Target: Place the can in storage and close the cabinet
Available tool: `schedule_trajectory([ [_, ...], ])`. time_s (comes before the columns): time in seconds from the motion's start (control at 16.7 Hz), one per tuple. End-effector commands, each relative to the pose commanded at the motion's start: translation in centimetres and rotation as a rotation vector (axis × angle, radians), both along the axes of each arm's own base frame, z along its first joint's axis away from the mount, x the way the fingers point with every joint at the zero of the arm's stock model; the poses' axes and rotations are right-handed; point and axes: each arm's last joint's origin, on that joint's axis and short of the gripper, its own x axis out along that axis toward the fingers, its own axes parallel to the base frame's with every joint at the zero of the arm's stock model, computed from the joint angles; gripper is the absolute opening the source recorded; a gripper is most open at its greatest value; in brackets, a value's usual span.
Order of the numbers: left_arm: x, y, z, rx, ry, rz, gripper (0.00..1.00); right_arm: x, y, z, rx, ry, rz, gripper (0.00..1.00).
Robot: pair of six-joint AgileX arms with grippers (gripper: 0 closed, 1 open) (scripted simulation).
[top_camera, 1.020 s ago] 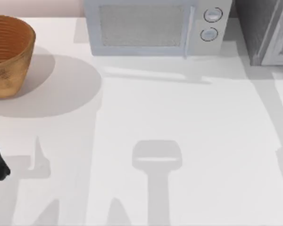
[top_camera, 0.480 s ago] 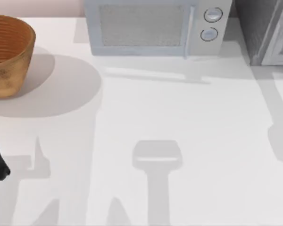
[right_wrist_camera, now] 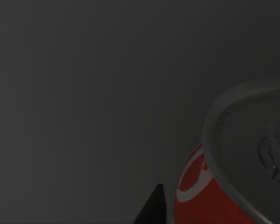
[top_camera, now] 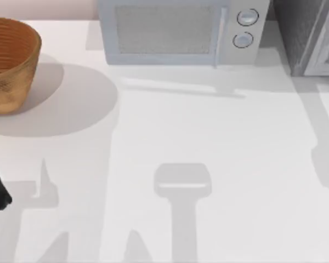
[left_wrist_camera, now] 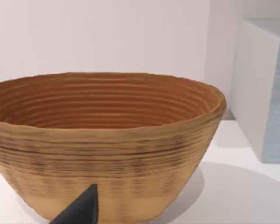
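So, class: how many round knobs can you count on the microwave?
2. Both sit on the microwave's panel to the right of its door in the top view: one knob farther back, the other knob just in front of it. None seem hidden.

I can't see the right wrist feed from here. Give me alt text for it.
The view is dark: the can, red with white markings and a silver top, sits close to the camera against a plain dark grey surface. A black fingertip of the right gripper shows just beside the can; whether it grips the can cannot be told.
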Motion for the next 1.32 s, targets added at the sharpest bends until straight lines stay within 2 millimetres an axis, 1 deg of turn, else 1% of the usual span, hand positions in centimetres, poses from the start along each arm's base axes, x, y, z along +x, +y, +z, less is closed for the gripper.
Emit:
schedule_trajectory([
  [0.54,0.00,0.00,0.00,0.000,0.000,0.000,1.00,0.00,0.00,0.00,0.000,0.000,0.000,0.98],
  [0.6,0.00,0.00,0.00,0.000,0.000,0.000,1.00,0.00,0.00,0.00,0.000,0.000,0.000,1.00],
  [1.14,0.00,0.00,0.00,0.000,0.000,0.000,1.00,-0.01,0.09,0.00,0.000,0.000,0.002,1.00],
  [1.32,0.00,0.00,0.00,0.000,0.000,0.000,1.00,-0.97,0.03,0.66,0.001,-0.016,0.011,1.00],
])
